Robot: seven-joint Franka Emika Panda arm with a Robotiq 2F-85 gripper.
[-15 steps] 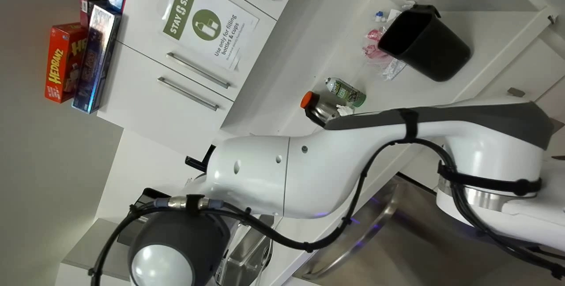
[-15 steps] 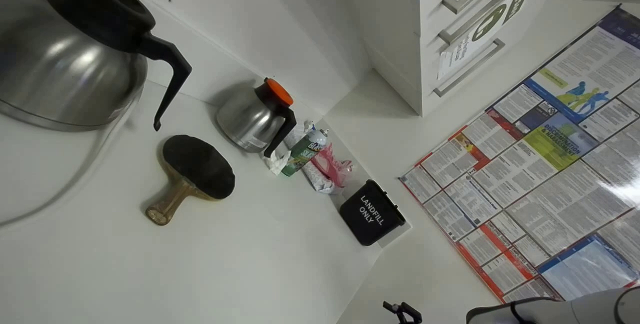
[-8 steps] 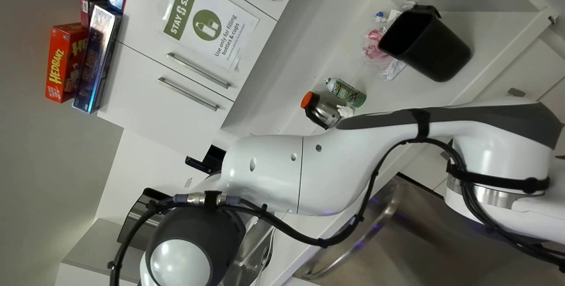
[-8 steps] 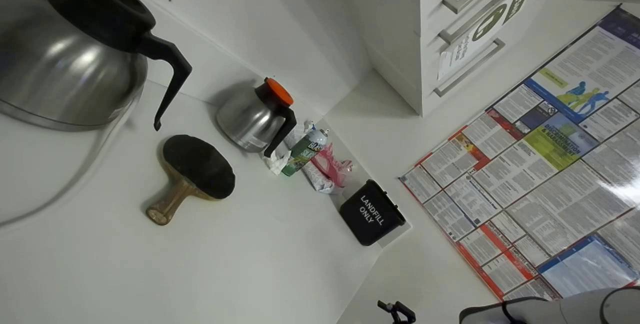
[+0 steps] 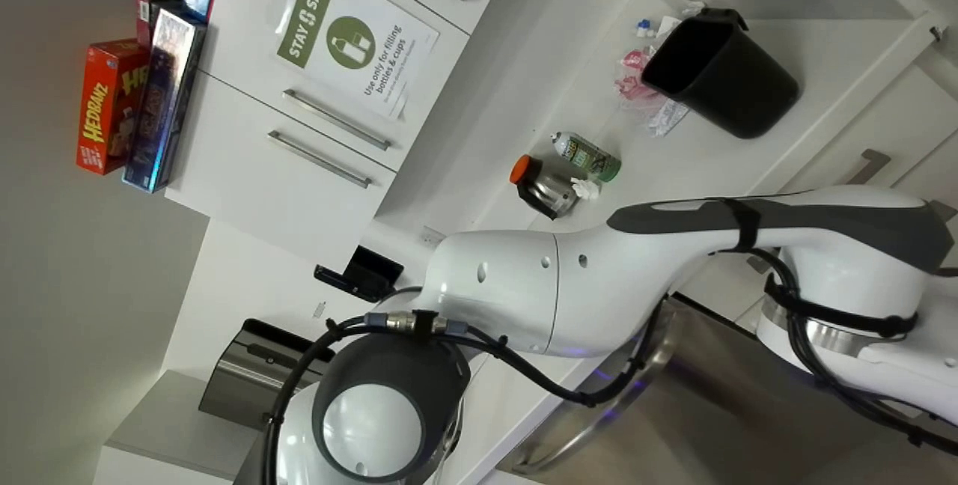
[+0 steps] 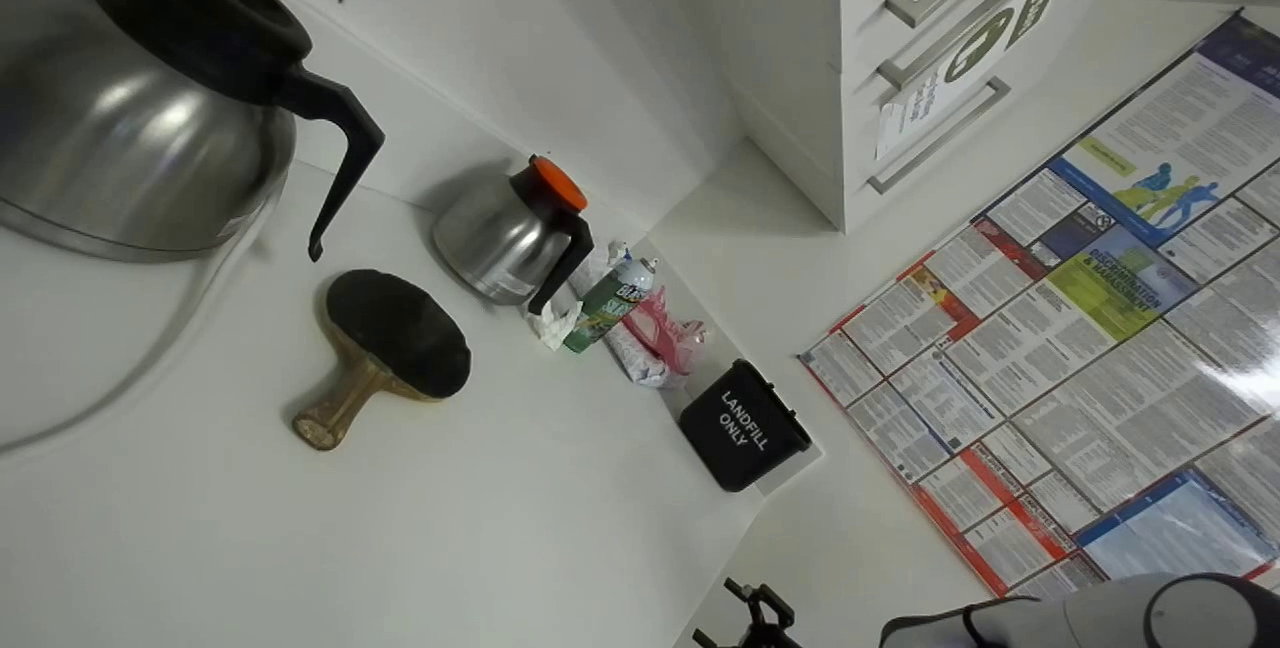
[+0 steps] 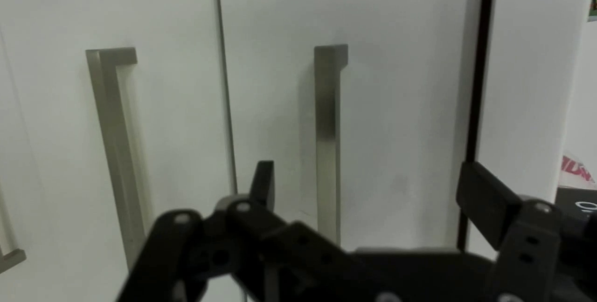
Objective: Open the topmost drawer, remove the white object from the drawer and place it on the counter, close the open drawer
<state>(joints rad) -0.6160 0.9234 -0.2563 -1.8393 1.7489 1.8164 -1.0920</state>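
Spread wide, the gripper (image 7: 366, 185) faces the topmost drawer (image 7: 401, 115) in the wrist view, and the drawer's metal bar handle (image 7: 329, 167) shows between its two fingers (image 7: 487, 204), with room on either side. Whether a finger touches the front, I cannot tell. From left to right there come a like white drawer front (image 7: 182, 106) with its own handle (image 7: 109, 120), then the topmost drawer, closed, just beside the pale edge of the counter (image 7: 527, 106).

In an exterior view, from the left, game boxes (image 5: 161, 96) lie on top of a white cabinet (image 5: 239, 133), a STAY SAFE sign (image 5: 352, 43) is fixed to its front, and the robot arm (image 5: 494, 290) passes in front of the counter.

In an exterior view, again from the left, a large steel carafe (image 6: 150, 118) stands on the counter, and near it rests a dark-faced paddle (image 6: 400, 328) with a wooden grip. A smaller steel carafe (image 6: 490, 238) with an orange lid comes next, then crumpled white paper (image 6: 556, 326), a green spray can (image 6: 605, 308) and a pink bag (image 6: 668, 333) close together, and a black bin (image 6: 735, 428) lettered LANDFILL ONLY. At the bottom edge the gripper shows in part. Farthest right are a printed wall poster (image 6: 1050, 328) and the robot arm.
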